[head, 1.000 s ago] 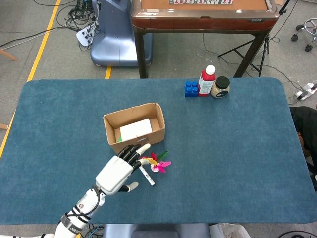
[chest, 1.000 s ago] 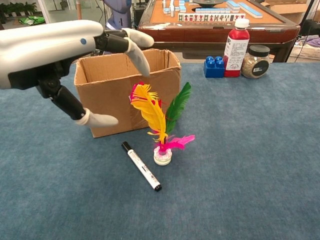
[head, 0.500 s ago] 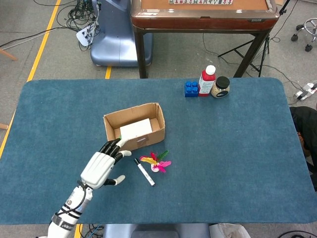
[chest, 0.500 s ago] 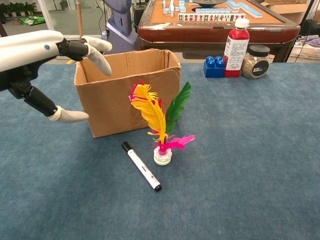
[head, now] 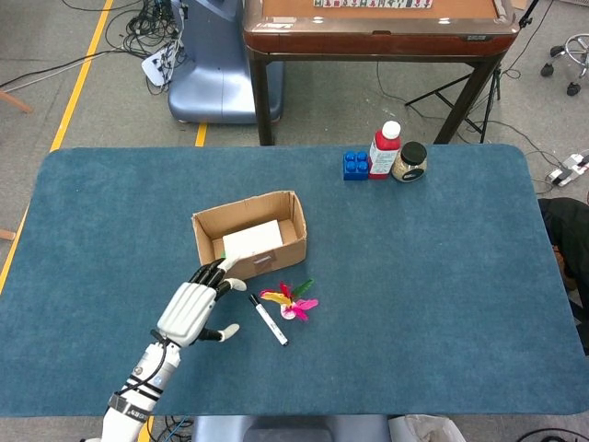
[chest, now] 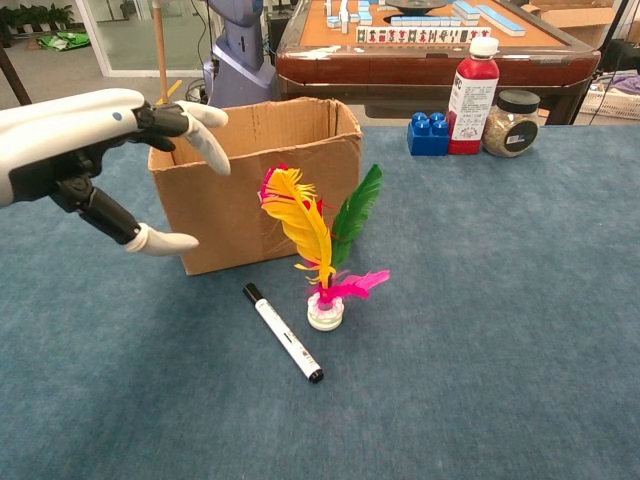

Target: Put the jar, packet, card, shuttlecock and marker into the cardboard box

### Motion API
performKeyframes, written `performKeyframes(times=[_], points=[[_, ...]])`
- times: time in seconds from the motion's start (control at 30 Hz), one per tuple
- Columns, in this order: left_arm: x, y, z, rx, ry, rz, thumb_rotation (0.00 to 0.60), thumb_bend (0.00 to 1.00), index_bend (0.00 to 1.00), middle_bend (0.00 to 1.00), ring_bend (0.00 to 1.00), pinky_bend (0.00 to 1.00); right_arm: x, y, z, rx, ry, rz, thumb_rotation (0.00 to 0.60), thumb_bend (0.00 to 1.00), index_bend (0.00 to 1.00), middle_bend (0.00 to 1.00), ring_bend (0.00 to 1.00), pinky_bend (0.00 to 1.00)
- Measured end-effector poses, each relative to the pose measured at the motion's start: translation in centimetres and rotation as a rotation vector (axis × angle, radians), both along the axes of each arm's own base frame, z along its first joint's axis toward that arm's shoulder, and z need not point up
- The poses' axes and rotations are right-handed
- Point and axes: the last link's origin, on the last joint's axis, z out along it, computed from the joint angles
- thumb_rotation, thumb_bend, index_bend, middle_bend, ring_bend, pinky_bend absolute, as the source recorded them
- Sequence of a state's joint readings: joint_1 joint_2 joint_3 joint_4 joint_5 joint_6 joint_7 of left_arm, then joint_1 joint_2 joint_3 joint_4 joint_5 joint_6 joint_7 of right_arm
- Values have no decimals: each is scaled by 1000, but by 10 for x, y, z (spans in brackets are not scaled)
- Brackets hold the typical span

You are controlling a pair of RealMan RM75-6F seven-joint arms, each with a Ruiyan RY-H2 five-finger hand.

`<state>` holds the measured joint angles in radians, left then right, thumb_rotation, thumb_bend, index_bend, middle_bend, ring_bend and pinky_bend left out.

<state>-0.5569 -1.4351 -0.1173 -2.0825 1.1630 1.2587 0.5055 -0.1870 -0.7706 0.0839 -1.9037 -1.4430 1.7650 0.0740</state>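
White left hand (chest: 85, 160) hovers spread and empty beside the box (chest: 255, 180); right hand is out of view.

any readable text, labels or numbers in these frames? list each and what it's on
None can be read.
Marker: print on barrel, too small.
Red bottle: no label legible.
Jar: no label legible.
Tiles on the wooden table: markings blurred.
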Motion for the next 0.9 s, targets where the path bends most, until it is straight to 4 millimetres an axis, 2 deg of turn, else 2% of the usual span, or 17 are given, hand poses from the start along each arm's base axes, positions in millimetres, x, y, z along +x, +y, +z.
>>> performKeyframes(times=[0.9], points=[[29,30,-36,-82,-62,61,600,167,350,0,0,77,-5,8,8,-21,-1,-21,600,191,257,351,262,392]])
